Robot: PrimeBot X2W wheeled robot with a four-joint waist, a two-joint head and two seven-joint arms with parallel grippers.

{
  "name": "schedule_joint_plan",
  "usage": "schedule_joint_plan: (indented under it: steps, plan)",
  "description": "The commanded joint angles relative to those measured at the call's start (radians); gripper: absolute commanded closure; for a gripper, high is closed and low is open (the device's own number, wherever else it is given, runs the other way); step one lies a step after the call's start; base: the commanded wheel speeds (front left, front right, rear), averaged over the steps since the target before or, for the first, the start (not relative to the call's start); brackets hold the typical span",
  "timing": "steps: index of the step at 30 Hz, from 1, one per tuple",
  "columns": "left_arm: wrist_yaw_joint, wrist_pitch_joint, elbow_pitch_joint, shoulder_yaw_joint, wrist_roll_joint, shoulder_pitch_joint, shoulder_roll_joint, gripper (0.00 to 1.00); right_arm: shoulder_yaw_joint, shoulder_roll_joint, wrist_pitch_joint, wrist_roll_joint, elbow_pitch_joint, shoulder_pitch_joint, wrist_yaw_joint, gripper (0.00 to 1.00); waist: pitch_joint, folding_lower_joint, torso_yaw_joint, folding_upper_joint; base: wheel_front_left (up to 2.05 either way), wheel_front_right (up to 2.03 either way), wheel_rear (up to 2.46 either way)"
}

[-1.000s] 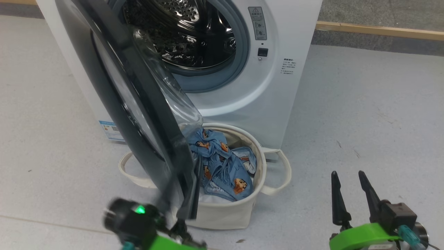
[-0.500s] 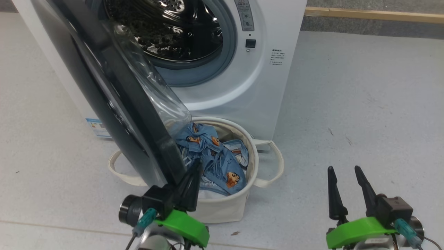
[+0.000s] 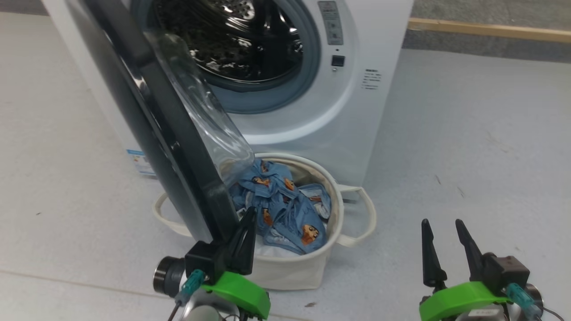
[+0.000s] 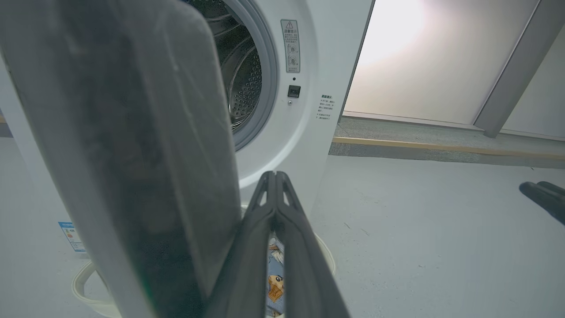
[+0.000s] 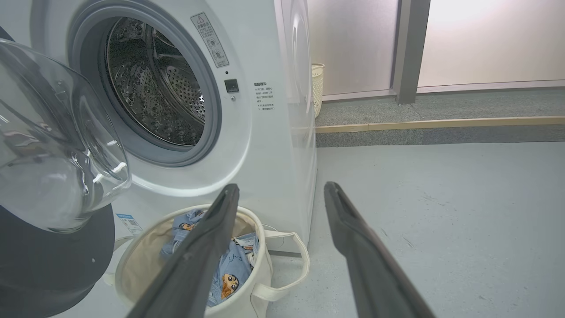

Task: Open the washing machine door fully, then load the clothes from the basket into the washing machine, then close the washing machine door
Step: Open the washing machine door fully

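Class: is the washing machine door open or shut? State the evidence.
Open: the washing machine door stands swung out from the washing machine, leaving the steel drum and grey-blue gasket exposed.

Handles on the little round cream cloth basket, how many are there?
2: one looped cream fabric handle sticks out left, partly behind the black-rimmed door; the other sticks out right.

Washing machine: white front-loader, grey-blue gasket, steel drum exposed.
Washing machine door: glossy black rim, clear bulging glass; swung open, overhanging the basket's left side.
Basket: round cream canvas, two loop handles; upright on the floor, just before the machine's front.
Clothes: light blue, orange-brown bear print; crumpled inside the basket.
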Motion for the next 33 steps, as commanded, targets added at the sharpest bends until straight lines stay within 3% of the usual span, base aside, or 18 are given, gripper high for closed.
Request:
schedule_joint_plan:
  steps: [1,8,14,24,33]
  plan:
    - [0.013,-0.005,-0.025,0.058,0.003,-0.018,0.014,1.00,0.024,-0.002,-0.012,0.006,-0.026,-0.025,0.001,0.00,-0.012,0.0000,0.027,0.0000,0.00,0.00,0.00]
    - [0.004,-0.005,-0.021,0.081,0.006,0.024,0.014,1.00,0.028,-0.002,-0.012,0.011,-0.013,-0.013,0.001,0.00,-0.032,0.0000,0.137,0.0000,0.00,0.00,0.00]
    - [0.017,-0.005,-0.031,0.156,0.011,0.036,0.014,1.00,0.042,-0.002,-0.012,0.015,-0.012,-0.016,0.001,0.00,-0.026,0.0000,0.226,0.0000,0.00,0.00,0.00]
    - [0.041,-0.005,-0.022,0.330,0.030,0.028,0.042,1.00,0.039,-0.002,-0.012,0.003,0.002,-0.028,0.001,0.00,0.005,0.0000,0.295,0.0000,0.00,0.00,0.00]
    - [0.001,-0.005,0.023,0.440,0.042,-0.048,0.046,1.00,0.044,-0.002,-0.012,-0.040,0.010,-0.067,0.001,0.00,0.085,0.0000,0.350,0.0000,0.00,0.00,0.00]
